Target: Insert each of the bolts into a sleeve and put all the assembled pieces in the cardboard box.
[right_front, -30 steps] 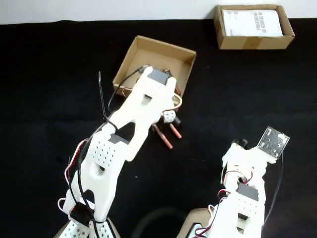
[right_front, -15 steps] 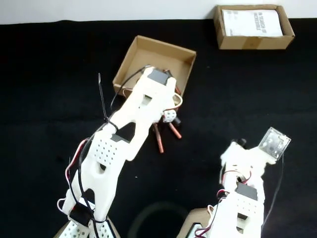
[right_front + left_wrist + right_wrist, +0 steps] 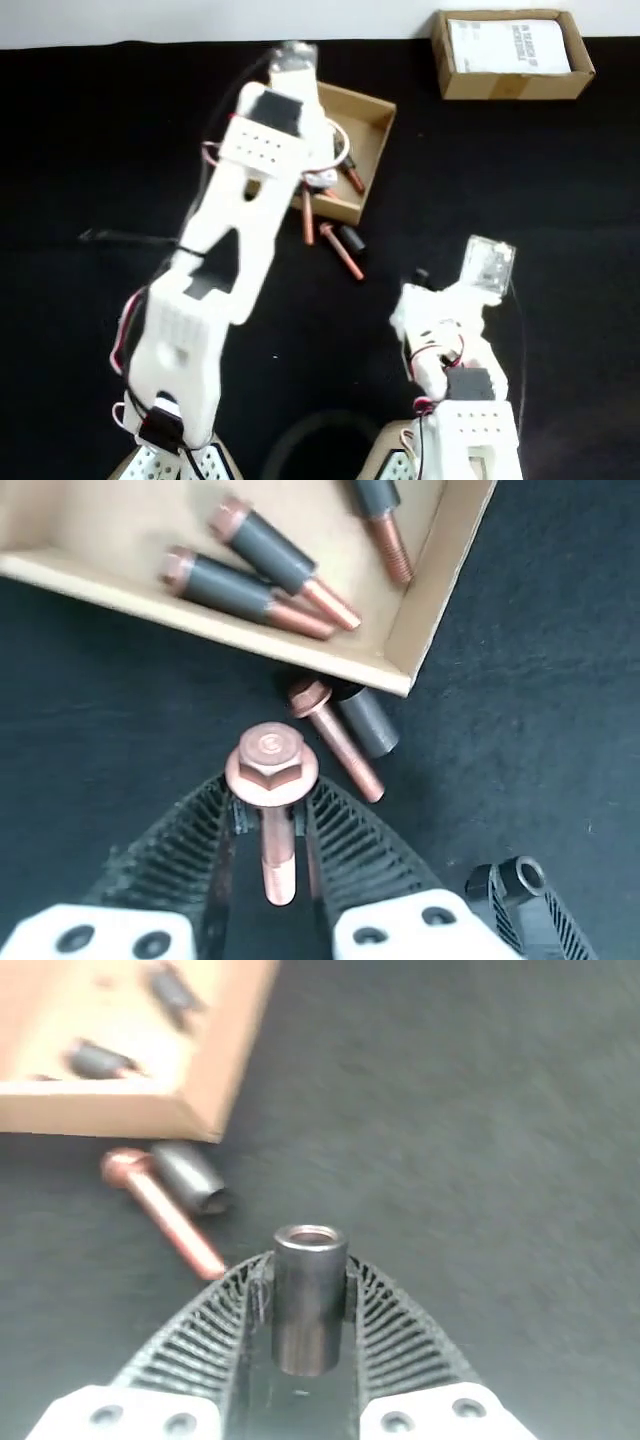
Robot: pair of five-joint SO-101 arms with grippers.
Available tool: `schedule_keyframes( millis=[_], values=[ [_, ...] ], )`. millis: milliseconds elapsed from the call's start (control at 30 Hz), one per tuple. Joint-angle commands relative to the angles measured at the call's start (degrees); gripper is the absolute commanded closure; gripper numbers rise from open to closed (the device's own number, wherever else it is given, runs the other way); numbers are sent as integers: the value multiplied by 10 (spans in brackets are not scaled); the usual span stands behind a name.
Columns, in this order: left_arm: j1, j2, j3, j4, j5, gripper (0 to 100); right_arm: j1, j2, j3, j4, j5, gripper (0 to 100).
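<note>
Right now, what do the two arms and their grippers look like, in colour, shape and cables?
The left arm and right arm are white plastic with cut-out openings, black motors and thin red, black and white cables. The left gripper and right gripper are black and ribbed inside, on white bases with small round holes.

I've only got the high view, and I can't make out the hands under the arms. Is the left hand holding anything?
Observer: Yes. The left hand is shut on a copper bolt, its head out at the fingertips.
Operator: And the right one?
Observer: The right hand is shut on a dark sleeve, open bore facing its wrist camera.
Operator: How many are done?
Observer: Three assembled pieces lie in the cardboard box, one cut off at the picture's edge.
</note>
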Motion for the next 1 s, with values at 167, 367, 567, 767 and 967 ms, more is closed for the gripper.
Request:
schedule_keyframes(
  millis=[167,367,567,767,967],
  values=[
    [20,-355,290,4,-53,992,-99,-192,-13,77,-2,991],
    [45,-583,515,-68,-56,992,-125,-206,70,20,-1,991],
    [45,-717,742,-309,-57,992,-129,-206,119,-91,-1,991],
    [47,-738,910,-569,-54,992,-178,-202,143,-105,-2,991],
    [57,-737,967,-755,-56,992,-233,-202,143,-64,-2,991]
  ],
)
